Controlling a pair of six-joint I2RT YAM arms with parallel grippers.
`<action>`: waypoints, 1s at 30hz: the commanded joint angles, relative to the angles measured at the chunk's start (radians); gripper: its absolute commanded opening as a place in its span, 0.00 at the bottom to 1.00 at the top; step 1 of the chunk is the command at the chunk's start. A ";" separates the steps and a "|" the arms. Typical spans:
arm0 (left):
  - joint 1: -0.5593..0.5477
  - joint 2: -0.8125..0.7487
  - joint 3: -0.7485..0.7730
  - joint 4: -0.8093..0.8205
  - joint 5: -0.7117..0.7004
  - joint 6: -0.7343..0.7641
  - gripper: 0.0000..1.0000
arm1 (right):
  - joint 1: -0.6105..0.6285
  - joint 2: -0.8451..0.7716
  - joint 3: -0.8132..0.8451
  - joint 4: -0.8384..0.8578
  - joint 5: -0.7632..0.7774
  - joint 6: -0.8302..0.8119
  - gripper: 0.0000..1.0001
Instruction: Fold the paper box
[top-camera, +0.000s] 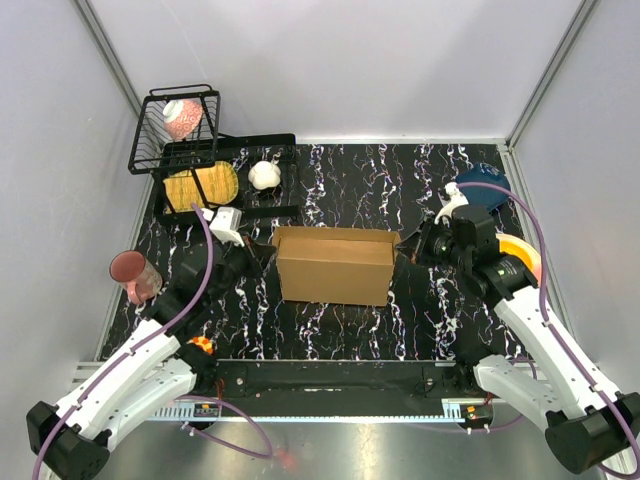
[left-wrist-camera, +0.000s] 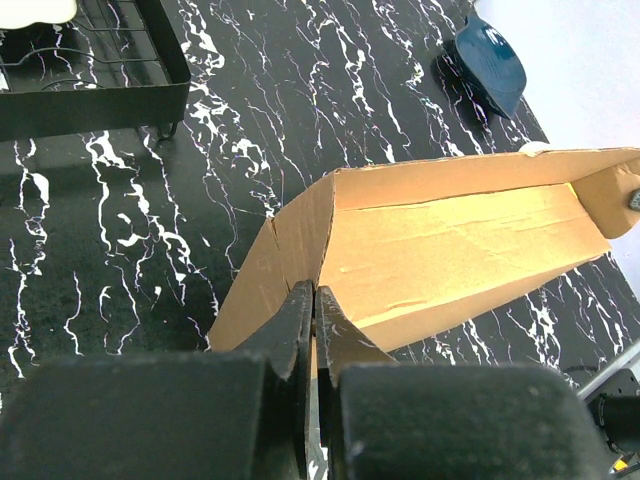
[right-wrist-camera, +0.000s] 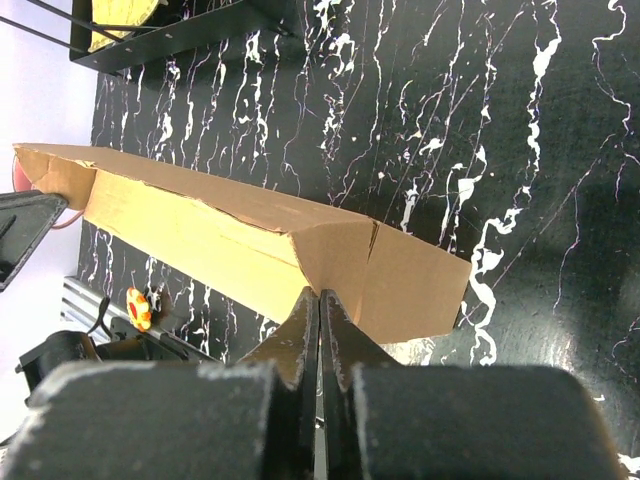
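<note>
Top external: we saw paper box (top-camera: 333, 268) midway between tabletop (top-camera: 350, 185) side edges, left jaws pinched tight on its left end, right jaws on its right.

the box (top-camera: 335, 270) is matt brown cardboard, lightly creased. the bench (top-camera: 400, 190) looks like smooth black marble with white veins. the rack (top-camera: 152, 135) is black metal wire; the cup (top-camera: 133, 275) translucent pink plastic.

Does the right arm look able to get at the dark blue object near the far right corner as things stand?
Probably not yet: the right gripper is shut on the paper box. Once it lets go, the dark blue object lies close behind it.
</note>
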 joint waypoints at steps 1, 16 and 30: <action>-0.007 0.000 0.020 0.029 -0.033 0.023 0.00 | 0.013 0.003 0.062 0.003 -0.004 0.046 0.00; -0.007 -0.024 0.017 0.034 -0.030 0.021 0.00 | 0.015 -0.031 0.024 -0.047 0.050 -0.029 0.32; -0.009 -0.036 0.022 0.029 -0.023 0.014 0.00 | 0.056 0.023 0.005 -0.044 0.075 -0.059 0.29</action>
